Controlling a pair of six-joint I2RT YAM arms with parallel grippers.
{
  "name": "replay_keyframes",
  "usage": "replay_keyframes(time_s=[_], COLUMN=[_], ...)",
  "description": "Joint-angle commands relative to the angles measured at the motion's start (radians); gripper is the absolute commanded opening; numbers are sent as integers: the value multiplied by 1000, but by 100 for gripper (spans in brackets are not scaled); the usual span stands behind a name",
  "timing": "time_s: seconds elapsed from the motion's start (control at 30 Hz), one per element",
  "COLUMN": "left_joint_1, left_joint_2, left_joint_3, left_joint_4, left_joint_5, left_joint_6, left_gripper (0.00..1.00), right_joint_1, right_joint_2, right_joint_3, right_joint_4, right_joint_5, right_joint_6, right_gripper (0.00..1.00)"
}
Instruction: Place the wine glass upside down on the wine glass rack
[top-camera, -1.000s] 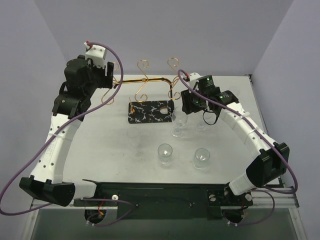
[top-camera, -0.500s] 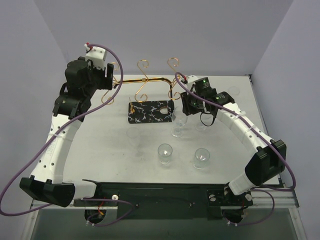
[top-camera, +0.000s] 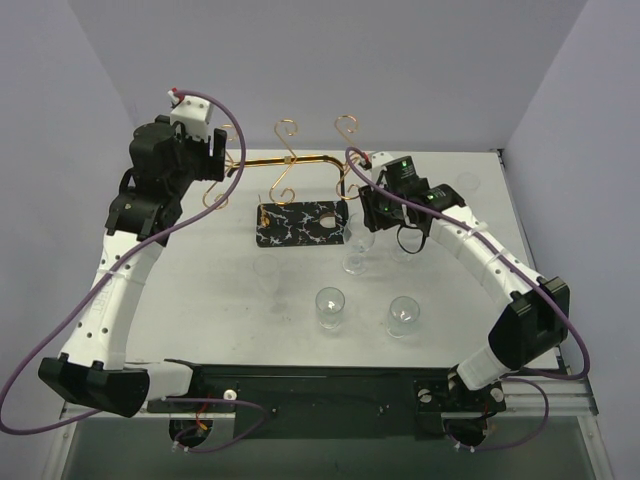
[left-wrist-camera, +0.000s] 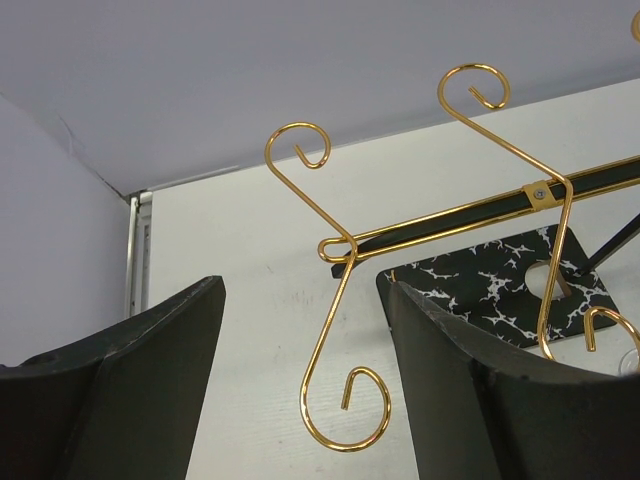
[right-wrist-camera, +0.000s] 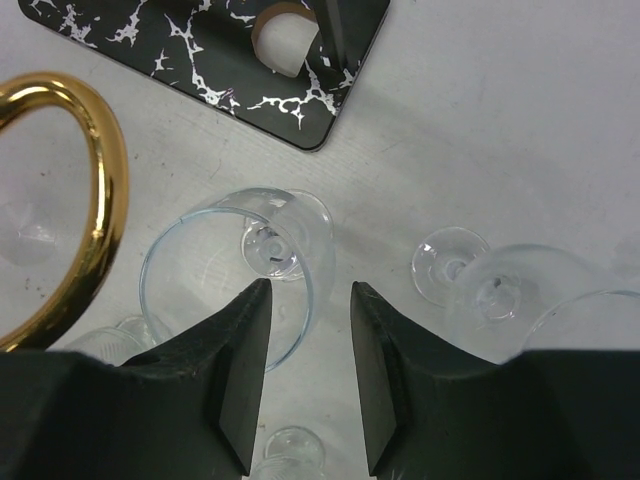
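Note:
The wine glass rack (top-camera: 290, 160) is a gold wire stand on a black white-veined base (top-camera: 300, 222) at the back middle. My left gripper (top-camera: 212, 165) is open at the rack's left end. In the left wrist view (left-wrist-camera: 303, 290) its jaws stand on either side of a hanging gold curl (left-wrist-camera: 345, 410) without touching it. My right gripper (top-camera: 368, 214) is partly open and empty just above an upright wine glass (top-camera: 354, 258) by the base's right corner. In the right wrist view (right-wrist-camera: 310, 290) the glass rim (right-wrist-camera: 170, 240) lies under the left finger.
Other clear glasses stand on the table: two in front (top-camera: 330, 305) (top-camera: 403, 315), one right of the gripper (top-camera: 403, 246), a faint one (top-camera: 266, 272) in front of the base, and one far right (top-camera: 466, 183). A gold loop (right-wrist-camera: 100, 200) hangs close to my right wrist.
My right gripper has come down a little and is closing above the glass. The left gripper has barely moved.

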Motion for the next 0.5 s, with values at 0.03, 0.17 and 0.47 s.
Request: replay_keyframes(time_s=[0.03, 0.17, 0.47], left_joint_1=[8, 8, 10], left_joint_2=[-31, -34, -42], left_joint_3=[-5, -11, -17], left_joint_4=[65, 68, 74], left_joint_5=[5, 8, 7], left_joint_6=[2, 0, -1], left_gripper=[77, 77, 77], right_joint_1=[18, 19, 21], right_joint_2=[10, 14, 31], right_joint_3=[1, 1, 0], right_joint_4=[3, 3, -1], right_joint_5=[46, 57, 63], right_joint_6=[-11, -11, -5], right_gripper=[32, 29, 23])
